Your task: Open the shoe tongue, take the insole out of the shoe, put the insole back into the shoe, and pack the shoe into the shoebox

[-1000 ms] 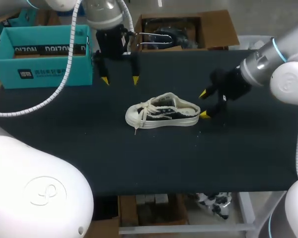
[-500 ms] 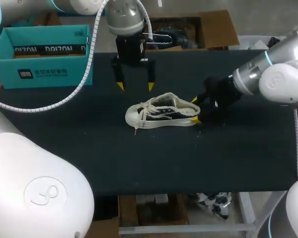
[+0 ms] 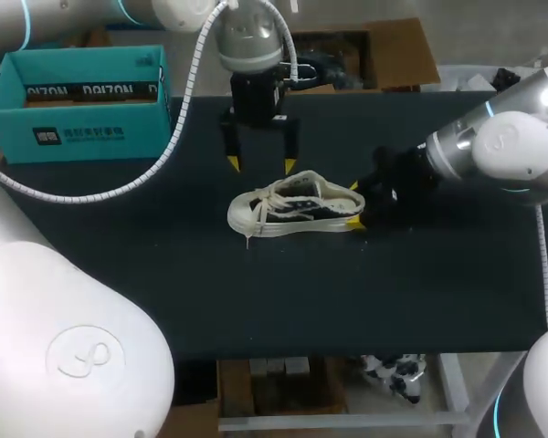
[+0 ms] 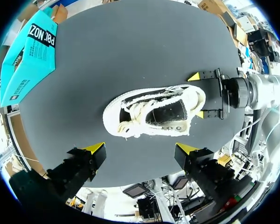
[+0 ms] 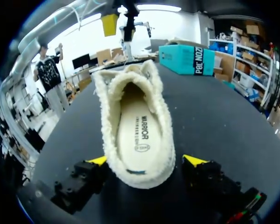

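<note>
The shoe (image 3: 297, 205) is being left standing on its sole on the dark table (image 3: 256, 310). Its heel is being straddled by the right gripper (image 3: 353, 203), whose jaws are being kept spread, one to either side of the heel. This placing is probably meant to steady the shoe from behind, so that it is not being pushed along while the tongue is worked. Whether the fingers are touching the fleecy collar cannot be told for sure. A narrow gap seems to be showing at one tip in the right wrist view, so no pinch is being assumed.

The left gripper (image 3: 261, 165) is being held above the laced middle, its jaws also spread wide with nothing between them. The laces (image 4: 130, 116) are lying ahead of its tips, a fitting stance for coming down on the tongue. The opening of the tongue is being judged the step in hand, with the insole not yet taken out.

In the right wrist view the insole (image 5: 137, 135) is being shown flat inside the shoe, straight ahead of the jaws through the collar; the head view is hiding it. In the left wrist view both right tips are being shown flanking the heel from above. In the head view the teal shoebox (image 3: 73, 128) is being shown open-topped, well apart from both pairs of jaws.
</note>
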Controlling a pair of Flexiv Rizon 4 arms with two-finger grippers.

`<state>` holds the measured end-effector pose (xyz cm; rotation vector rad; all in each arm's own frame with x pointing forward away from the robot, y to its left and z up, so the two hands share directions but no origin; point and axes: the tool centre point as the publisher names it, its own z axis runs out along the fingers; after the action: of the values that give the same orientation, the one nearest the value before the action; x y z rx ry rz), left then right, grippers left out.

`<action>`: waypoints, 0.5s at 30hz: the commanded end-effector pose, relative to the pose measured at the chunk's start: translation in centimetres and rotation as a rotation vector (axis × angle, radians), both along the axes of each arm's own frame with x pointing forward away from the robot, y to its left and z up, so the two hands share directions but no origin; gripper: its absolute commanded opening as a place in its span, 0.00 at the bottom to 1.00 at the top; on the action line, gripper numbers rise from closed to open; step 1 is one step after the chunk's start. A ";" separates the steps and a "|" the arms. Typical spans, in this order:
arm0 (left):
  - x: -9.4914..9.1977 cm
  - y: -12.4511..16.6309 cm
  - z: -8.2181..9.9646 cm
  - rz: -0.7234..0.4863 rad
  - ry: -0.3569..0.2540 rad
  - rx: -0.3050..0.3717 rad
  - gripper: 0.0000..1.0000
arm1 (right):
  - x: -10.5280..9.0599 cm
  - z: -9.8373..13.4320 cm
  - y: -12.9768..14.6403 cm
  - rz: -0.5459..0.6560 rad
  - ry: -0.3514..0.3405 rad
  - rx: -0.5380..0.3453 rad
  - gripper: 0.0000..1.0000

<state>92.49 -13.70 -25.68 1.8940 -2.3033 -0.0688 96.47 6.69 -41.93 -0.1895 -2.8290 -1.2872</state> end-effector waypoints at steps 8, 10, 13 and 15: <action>0.2 -0.4 -0.7 -0.006 0.017 0.006 1.00 | 0.1 -1.7 2.1 0.016 -0.028 0.055 1.00; 0.2 -0.4 -0.8 -0.005 0.017 0.008 1.00 | 0.2 -1.7 2.2 0.020 -0.031 0.061 1.00; 0.1 -0.4 -0.9 -0.002 0.019 0.009 1.00 | 0.3 -1.6 2.4 0.025 -0.038 0.064 1.00; 0.1 -0.5 -1.0 0.000 0.021 0.012 1.00 | 0.3 -1.5 2.5 0.025 -0.042 0.065 0.93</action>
<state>92.52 -14.00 -26.53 1.8878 -2.2943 -0.0945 96.32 8.94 -43.04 -0.1307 -2.8157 -1.3883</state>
